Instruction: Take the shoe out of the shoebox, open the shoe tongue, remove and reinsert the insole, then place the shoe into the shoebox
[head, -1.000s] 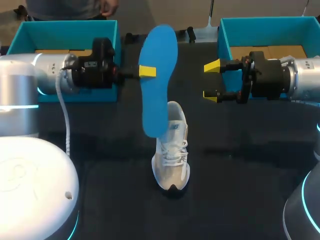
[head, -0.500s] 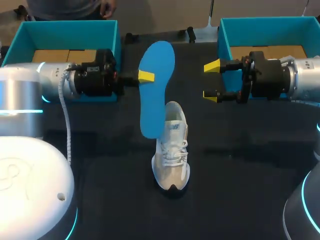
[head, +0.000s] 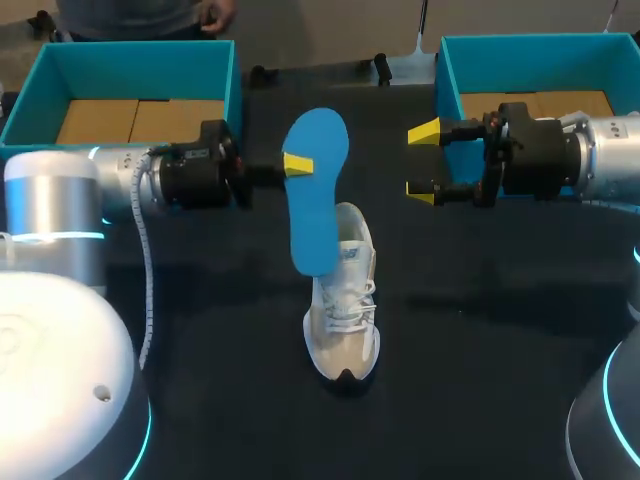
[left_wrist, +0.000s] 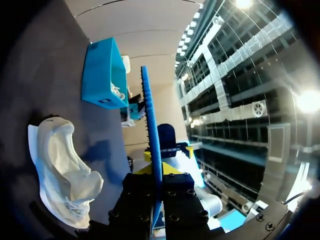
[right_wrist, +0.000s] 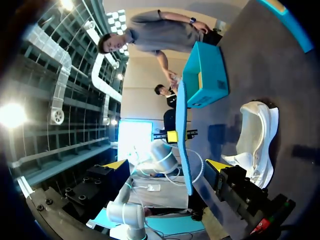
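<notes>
A white sneaker (head: 343, 320) stands upright mid-table, toe toward the near edge. Above its heel opening hangs a blue insole (head: 315, 190), held up by my left gripper (head: 297, 165), which is shut on its edge. The lower end of the insole overlaps the shoe's collar; I cannot tell whether it is inside. The left wrist view shows the insole (left_wrist: 151, 150) edge-on between my left gripper's (left_wrist: 156, 172) fingers, with the sneaker (left_wrist: 62, 175) beside it. My right gripper (head: 422, 162) hovers open to the right of the insole, holding nothing. From the right wrist the insole (right_wrist: 182, 140) and sneaker (right_wrist: 255, 140) lie ahead of the right gripper (right_wrist: 167, 165).
A teal shoebox (head: 130, 50) stands at the back left behind my left arm. A second teal box (head: 530, 45) stands at the back right behind my right arm. Dark tabletop (head: 480, 380) surrounds the shoe.
My left arm has come down and toward the near side, lowering the insole's top end toward the shoe. The right arm and the sneaker have stayed still.
</notes>
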